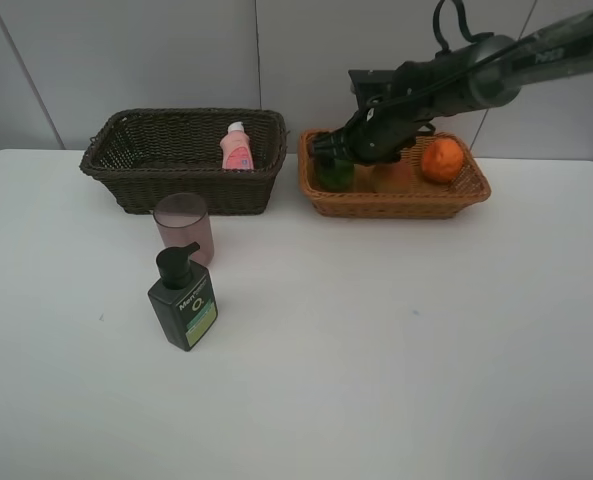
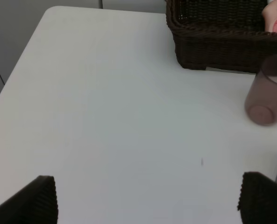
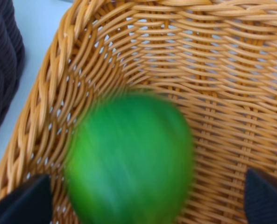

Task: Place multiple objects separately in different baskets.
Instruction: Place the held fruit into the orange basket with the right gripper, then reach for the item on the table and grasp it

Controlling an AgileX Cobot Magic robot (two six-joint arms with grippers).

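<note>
left jaws spread over table (image 2: pixel 105 116) | right jaws spread — lime (image 3: pixel 129 158) loose in tan basket (image 3: pixel 222 93)

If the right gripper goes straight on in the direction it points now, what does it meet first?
Most likely the green fruit, which is blurred and directly ahead of the open right gripper, inside the light orange basket. Depth is unclear.

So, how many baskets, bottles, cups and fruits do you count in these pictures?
Baskets: 2, dark brown woven wicker basket, light orange-tan woven wicker basket.
Bottles: 2, pink white-capped bottle, dark green pump bottle.
Cups: 1, translucent pink cup.
Fruits: 3, round green fruit, round orange, orange-red peach partly hidden.
Total: 8.
</note>
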